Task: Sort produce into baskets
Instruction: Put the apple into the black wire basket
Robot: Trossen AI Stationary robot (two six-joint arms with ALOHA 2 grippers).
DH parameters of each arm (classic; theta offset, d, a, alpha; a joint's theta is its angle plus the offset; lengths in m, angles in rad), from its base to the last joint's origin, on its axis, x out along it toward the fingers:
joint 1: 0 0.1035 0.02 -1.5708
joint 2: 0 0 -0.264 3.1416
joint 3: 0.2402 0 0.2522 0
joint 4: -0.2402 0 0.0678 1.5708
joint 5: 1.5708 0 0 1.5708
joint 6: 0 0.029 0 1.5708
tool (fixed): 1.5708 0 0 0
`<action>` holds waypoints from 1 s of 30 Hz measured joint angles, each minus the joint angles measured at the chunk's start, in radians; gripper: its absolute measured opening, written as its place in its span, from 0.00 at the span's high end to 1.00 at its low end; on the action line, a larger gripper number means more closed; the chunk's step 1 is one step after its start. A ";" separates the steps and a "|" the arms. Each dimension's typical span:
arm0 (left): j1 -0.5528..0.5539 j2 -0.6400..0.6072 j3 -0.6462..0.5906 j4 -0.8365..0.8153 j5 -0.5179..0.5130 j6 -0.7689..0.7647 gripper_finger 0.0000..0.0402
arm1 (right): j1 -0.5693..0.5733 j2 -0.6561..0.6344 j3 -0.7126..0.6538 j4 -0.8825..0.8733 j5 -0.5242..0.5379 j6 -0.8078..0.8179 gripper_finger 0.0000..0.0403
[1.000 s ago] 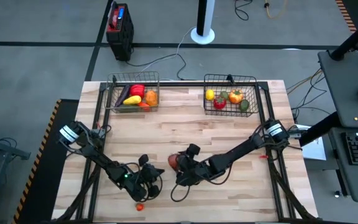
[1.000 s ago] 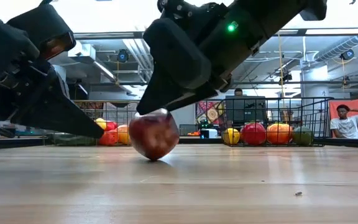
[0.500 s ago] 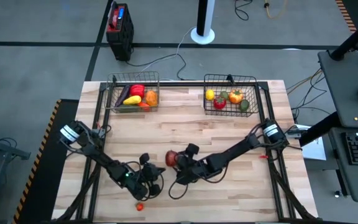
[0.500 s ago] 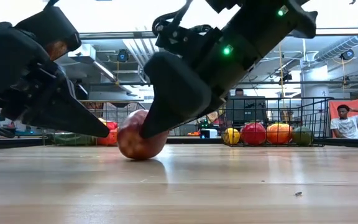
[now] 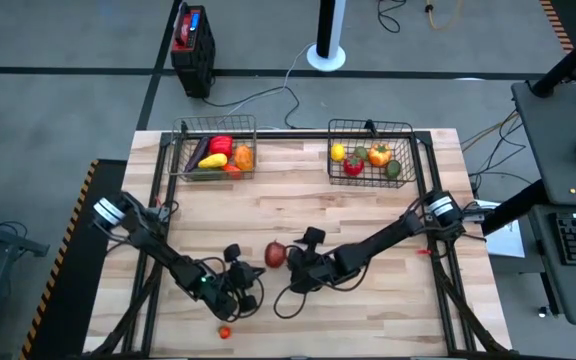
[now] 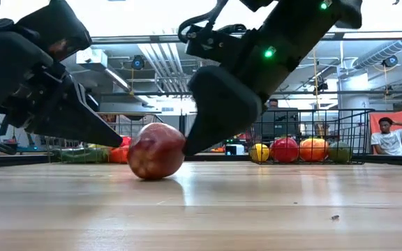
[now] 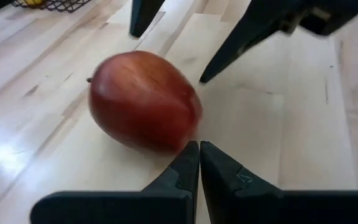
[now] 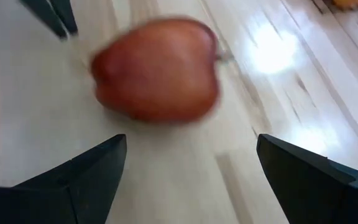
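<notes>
On a pale wooden table standing on a grey floor, seen from above, two dark wire baskets sit along the far edge. The left basket, at about eleven o'clock from the table's centre, holds red, yellow and orange produce; the right basket, at about one o'clock, holds a yellow lemon, red, orange and green pieces. A black box and a white post base stand on the floor beyond the table. In the low view, a person sits in the room behind.

A red apple rests on the bare wood at about six o'clock from the centre, free of both grippers. In the left wrist view its stem points sideways, so its stem axis lies roughly level with the tabletop.

The left gripper is just beside the apple at its seven o'clock, fingers pressed together, holding nothing. The right gripper lies just at the apple's four o'clock, fingers spread wide apart, empty.

A small red piece lies near the table's front edge.
</notes>
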 joint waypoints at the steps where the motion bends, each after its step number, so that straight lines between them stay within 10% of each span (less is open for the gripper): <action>1: 0.000 -0.007 0.000 -0.018 0.000 0.001 1.00 | 0.000 -0.007 0.000 -0.026 0.000 0.007 0.13; 14: 0.052 0.007 -0.024 -0.104 -0.006 -0.003 1.00 | 0.013 -0.050 0.001 -0.215 0.000 0.126 0.13; 30: 0.101 0.074 -0.014 0.196 0.079 0.154 1.00 | 0.028 -0.089 0.000 -0.309 0.000 0.147 0.13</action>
